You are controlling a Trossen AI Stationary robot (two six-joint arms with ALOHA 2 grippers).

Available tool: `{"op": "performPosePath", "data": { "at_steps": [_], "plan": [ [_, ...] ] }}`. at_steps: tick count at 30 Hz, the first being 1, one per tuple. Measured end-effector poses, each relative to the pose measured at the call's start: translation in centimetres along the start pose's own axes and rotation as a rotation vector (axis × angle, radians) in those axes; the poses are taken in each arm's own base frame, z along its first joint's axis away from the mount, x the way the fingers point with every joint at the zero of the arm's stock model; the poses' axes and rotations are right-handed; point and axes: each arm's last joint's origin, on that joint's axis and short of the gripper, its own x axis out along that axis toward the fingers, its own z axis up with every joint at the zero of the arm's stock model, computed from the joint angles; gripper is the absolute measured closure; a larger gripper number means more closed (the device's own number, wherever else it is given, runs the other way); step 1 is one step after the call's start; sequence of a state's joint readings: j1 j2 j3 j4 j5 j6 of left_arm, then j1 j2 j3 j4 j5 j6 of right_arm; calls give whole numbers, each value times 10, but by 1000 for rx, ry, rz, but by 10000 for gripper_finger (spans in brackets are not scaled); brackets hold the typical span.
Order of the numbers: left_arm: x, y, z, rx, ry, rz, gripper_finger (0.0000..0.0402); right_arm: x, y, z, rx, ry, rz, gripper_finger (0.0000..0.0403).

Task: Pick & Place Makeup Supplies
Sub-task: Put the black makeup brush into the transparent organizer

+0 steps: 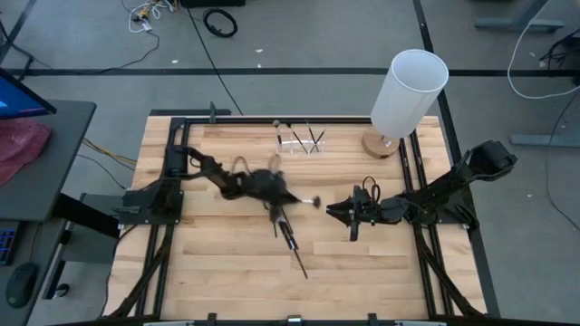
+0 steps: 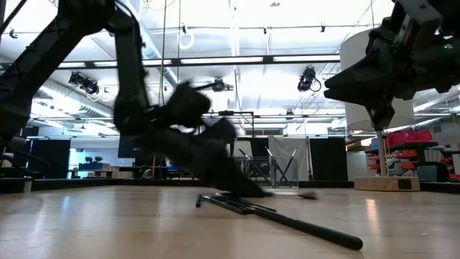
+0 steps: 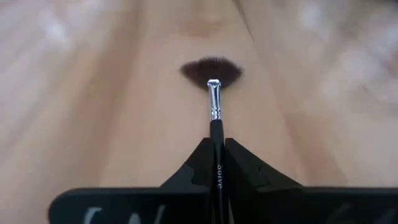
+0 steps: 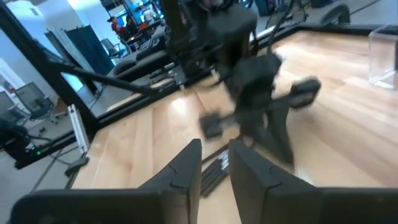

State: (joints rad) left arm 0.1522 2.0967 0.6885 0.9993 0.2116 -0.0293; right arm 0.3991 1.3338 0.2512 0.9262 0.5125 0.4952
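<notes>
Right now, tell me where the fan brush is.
The fan brush is clamped in the left gripper, its handle between the fingers and its bristles pointing forward. In the high view that gripper is mid-table, just above the loose sticks.

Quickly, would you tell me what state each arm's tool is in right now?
Left tool: closed on a fan brush, mid-table.
Right tool: slightly open, holding nothing, facing the left arm.

- Left gripper [image 1: 288, 200] near table [image 1: 217, 272] centre; brush [image 1: 308, 200] extends past its fingertips.
- Dark sticks [image 1: 292, 243] lie just beside those fingers.
- Right gripper [image 1: 349, 217] faces it, apart.
</notes>
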Motion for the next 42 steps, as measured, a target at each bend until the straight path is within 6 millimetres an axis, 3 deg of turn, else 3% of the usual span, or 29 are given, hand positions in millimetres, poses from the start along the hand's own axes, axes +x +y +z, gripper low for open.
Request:
{"op": "performPosePath", "data": {
  "at_steps": [5, 9, 14, 20, 23, 27, 33, 42],
  "plan": [
    [-55, 14, -7, -155, -305, -54, 381, 0, 0, 1, 25, -9, -2, 321],
    [-78, 16, -12, -197, -300, -26, 381, 8, -3, 5, 27, -33, -52, 321],
    [-83, 7, 6, -144, -366, -70, 379, 41, -6, 8, -19, -2, -80, 311],
    [-89, -3, 30, -72, -459, -116, 381, 91, -18, -3, -56, 39, -167, 267],
    [-93, -7, 35, -56, -478, -124, 377, 107, -17, 1, -103, -47, -151, 245],
    [-98, -8, 41, -38, -506, -137, 379, 112, -8, 17, -169, -196, -103, 232],
    [-99, -12, 47, -12, -534, -150, 377, 123, -5, 32, -201, -254, -123, 263],
    [-98, -16, 45, -11, -522, -167, 376, 130, -2, 39, -256, -247, -127, 356]
  ]
}}
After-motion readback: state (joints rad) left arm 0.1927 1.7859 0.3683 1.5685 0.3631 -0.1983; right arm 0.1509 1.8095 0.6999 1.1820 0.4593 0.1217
